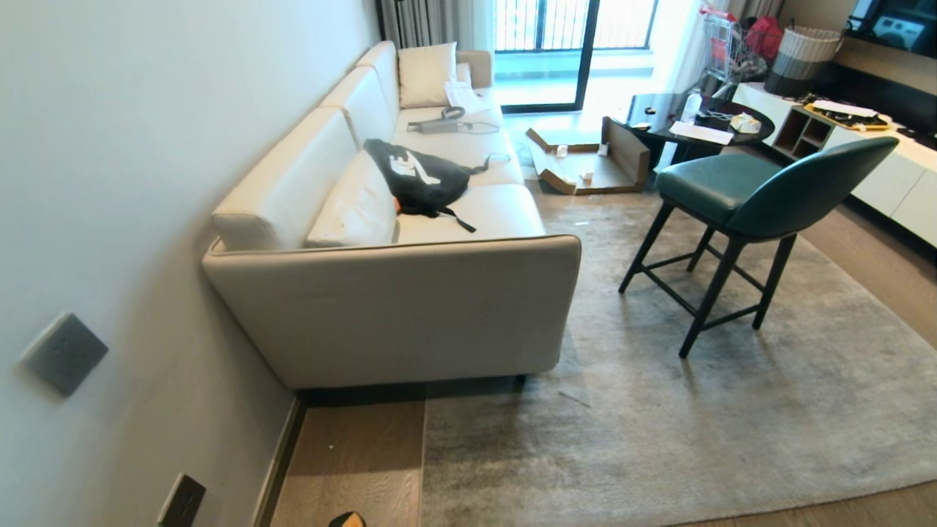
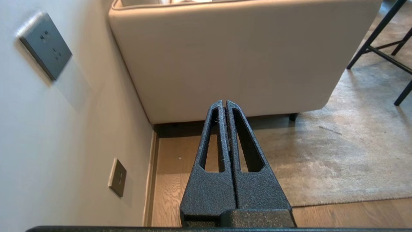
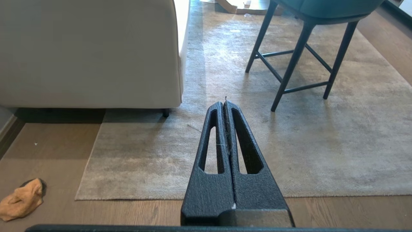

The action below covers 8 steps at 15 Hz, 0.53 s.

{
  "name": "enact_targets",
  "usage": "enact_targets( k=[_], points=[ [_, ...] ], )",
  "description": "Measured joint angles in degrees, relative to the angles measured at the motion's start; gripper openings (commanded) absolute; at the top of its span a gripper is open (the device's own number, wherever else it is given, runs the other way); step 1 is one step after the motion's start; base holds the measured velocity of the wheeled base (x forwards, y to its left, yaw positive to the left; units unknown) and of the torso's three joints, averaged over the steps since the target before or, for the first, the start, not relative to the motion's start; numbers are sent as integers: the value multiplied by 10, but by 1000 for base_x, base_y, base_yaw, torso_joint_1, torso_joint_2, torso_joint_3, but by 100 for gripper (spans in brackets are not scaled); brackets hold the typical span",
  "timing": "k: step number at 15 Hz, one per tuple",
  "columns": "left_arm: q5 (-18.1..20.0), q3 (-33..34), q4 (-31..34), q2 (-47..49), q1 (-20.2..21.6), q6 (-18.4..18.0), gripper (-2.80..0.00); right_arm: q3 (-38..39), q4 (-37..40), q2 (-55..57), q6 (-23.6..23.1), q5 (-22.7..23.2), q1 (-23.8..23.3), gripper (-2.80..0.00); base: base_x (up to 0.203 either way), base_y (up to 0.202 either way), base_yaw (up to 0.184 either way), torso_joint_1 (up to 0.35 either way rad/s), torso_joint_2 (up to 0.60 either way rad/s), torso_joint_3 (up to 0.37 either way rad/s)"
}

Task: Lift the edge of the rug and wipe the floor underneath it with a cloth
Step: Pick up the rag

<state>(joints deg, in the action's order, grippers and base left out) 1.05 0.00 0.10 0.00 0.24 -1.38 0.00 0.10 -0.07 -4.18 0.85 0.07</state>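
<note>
A living room fills the head view: light brown wood-grain floor (image 1: 351,461) at the lower left, and a large, thin, short-pile grey rug (image 1: 659,410) with mottled darker patches spreading across the lower right. The rug edge (image 3: 135,197) runs straight to a square corner and lies flat on the planks. A cream sofa (image 1: 410,307) stands along the wall at the left, a black backpack (image 1: 421,179) with white print on its seat. A teal upholstered chair (image 1: 739,197) on thin dark legs stands on the rug at the upper right. The cloth (image 3: 21,200), crumpled with its mustard-tan face up, lies on the bare floor beside the rug corner, at the lower left of the right wrist view; in the head view only a sliver shows at the bottom edge. The left gripper (image 2: 224,103) and the right gripper (image 3: 224,103) are each clenched empty, rough black fingers pressed together above the floor.
</note>
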Motion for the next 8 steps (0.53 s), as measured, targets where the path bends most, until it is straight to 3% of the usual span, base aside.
enact_targets(
  k=[8],
  points=[
    [0, 0, 0, 0, 0, 0, -280, 0, 0, 0, 1, 0, 0, -280, 0, 0, 0, -83, 485, 383]
  ],
)
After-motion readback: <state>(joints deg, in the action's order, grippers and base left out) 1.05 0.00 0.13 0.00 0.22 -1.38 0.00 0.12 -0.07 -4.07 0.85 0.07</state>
